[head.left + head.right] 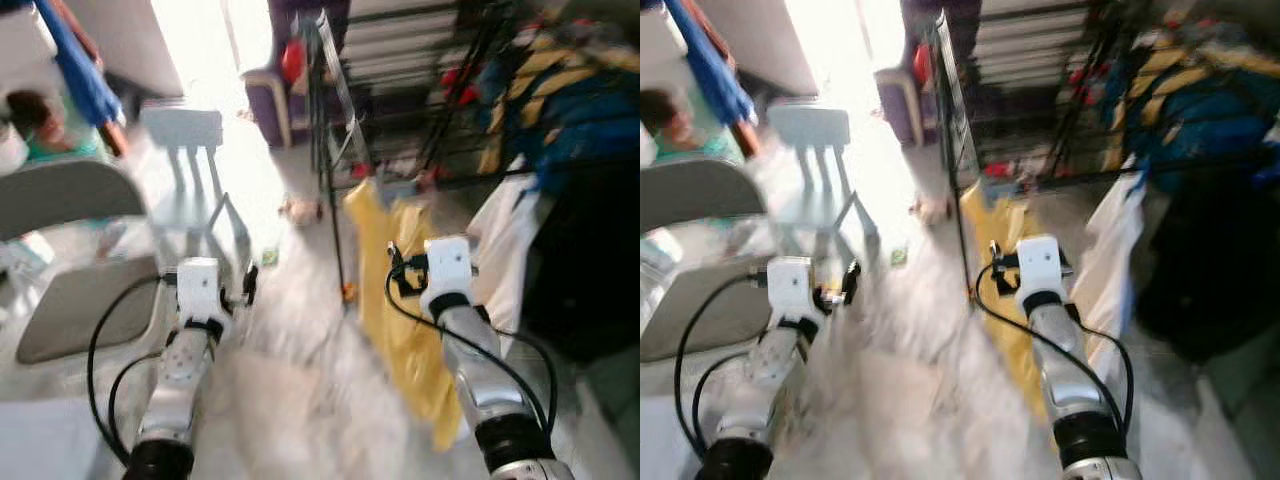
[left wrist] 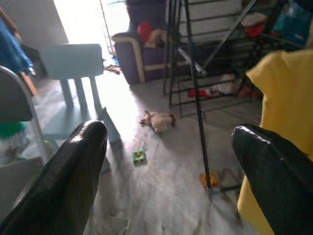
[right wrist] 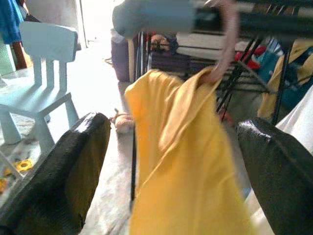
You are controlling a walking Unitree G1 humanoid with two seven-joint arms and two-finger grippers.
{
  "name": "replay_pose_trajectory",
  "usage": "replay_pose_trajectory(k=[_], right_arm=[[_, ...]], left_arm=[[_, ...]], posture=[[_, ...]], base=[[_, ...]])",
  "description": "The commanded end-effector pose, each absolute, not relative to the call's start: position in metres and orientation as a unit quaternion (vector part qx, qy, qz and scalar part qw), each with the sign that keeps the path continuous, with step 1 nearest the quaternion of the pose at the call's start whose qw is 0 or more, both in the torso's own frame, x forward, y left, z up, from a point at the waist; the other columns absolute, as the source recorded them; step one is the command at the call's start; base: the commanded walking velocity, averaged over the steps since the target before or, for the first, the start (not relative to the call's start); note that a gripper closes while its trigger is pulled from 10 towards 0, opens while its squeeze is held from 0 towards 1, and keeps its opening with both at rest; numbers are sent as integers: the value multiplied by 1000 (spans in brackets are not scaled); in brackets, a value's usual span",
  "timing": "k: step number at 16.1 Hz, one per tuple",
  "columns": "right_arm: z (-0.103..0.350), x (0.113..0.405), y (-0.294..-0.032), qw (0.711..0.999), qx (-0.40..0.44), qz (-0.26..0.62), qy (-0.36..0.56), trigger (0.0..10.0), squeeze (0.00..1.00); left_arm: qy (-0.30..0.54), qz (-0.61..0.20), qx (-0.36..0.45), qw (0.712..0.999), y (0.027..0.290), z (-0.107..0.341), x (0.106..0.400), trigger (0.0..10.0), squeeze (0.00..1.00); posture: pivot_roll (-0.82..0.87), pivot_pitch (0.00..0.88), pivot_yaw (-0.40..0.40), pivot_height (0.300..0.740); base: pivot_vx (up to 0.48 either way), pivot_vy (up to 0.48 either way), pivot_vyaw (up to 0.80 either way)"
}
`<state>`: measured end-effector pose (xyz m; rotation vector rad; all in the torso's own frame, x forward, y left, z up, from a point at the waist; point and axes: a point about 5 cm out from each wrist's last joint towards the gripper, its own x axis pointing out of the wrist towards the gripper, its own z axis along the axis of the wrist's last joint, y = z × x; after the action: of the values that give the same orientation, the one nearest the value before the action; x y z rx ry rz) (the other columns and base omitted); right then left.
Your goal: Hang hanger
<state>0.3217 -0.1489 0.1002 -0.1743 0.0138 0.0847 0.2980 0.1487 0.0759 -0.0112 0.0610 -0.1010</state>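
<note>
A yellow garment [image 3: 181, 161] hangs from a pink hanger hook [image 3: 227, 39] that sits over the dark rail [image 3: 274, 22] of a black drying rack [image 1: 330, 150]. In the blurred eye views the yellow garment [image 1: 390, 290] hangs between the rack's leg and my right arm [image 1: 447, 265]. My right gripper [image 3: 171, 127] is open just short of the garment, with nothing between its fingers. My left gripper [image 2: 168, 132] is open too, held over the floor to the left of the rack, and holds nothing.
A light blue child's chair [image 1: 185, 130] and a grey chair [image 1: 70, 250] stand on my left. A purple sofa [image 2: 142, 49] is behind the rack, and a small toy [image 2: 156, 120] lies on the floor. White cloth [image 1: 500, 240] and blue-yellow clothes [image 1: 570, 100] hang at right. A person [image 1: 30, 110] is at far left.
</note>
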Motion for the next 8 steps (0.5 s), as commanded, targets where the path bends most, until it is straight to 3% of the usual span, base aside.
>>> replay_pose_trajectory(k=[1,8], right_arm=[[101,322,-153,995,-90,31,13,10000,0],[100,329,-185,989,-138,-36,41,10000,0]], left_arm=[[27,-71,-3,997,139,78,299,10000,0],[20,-91,-11,996,134,80,296,10000,0]], posture=[[-151,0,138,740],[-150,0,136,740]], base=[[0,0,0],[0,0,0]])
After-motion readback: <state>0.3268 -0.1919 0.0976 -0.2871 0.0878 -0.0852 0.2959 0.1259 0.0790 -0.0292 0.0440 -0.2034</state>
